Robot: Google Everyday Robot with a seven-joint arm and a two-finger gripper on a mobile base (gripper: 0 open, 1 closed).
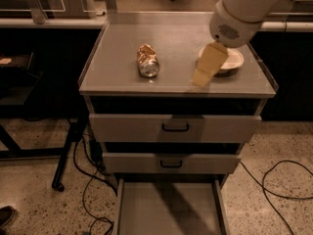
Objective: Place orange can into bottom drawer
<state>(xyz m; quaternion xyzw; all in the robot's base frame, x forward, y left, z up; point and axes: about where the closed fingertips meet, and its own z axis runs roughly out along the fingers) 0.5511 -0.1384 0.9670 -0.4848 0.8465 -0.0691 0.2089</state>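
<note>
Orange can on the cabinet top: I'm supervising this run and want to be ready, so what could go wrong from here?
The orange can lies on its side, so it may roll away when touched. The gripper hangs right of the can, just in front of the bowl, and could knock the bowl. The bottom drawer sits low, so the can might bounce out if released from high up.
</note>
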